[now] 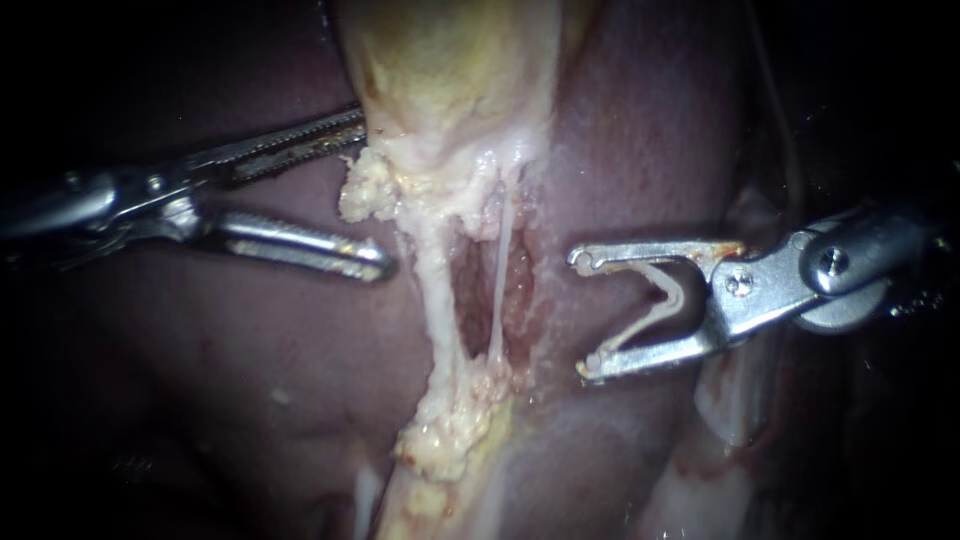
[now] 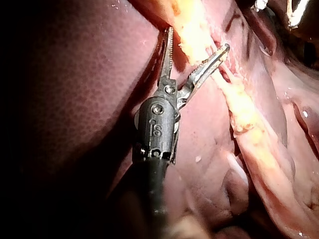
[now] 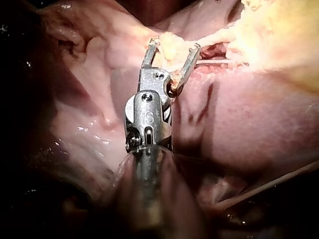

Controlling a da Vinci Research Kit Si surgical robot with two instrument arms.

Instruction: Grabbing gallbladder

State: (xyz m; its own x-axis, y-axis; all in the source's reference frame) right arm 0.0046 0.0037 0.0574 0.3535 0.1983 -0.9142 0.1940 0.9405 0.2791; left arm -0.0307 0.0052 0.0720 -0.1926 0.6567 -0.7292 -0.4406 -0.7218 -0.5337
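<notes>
- Gallbladder (image 1: 450, 70): pale yellow, top centre of the endoscope view. Its long axis runs top to bottom there, with the wide body at the top edge and the narrow end pointing down.
- The narrow end thins into two pale tubes, a thick tube (image 1: 435, 295) and a thin tube (image 1: 497, 290) side by side. Both run down to a fatty lump (image 1: 450, 430).
- The dark red liver (image 1: 250, 360) lies on both sides of the gallbladder.
- Left instrument (image 1: 370, 195): enters from the left with toothed jaws spread apart. The upper jaw tip touches the gallbladder's left edge. The lower jaw tip is just beside the thick tube, and a crumbly fat tag lies in the gap. Nothing is clamped.
- Right instrument (image 1: 585, 315): enters from the right with jaws wide apart, tips near the thin tube and clear of the tissue. A pale V-shaped clip (image 1: 655, 300) sits in the gap.
</notes>
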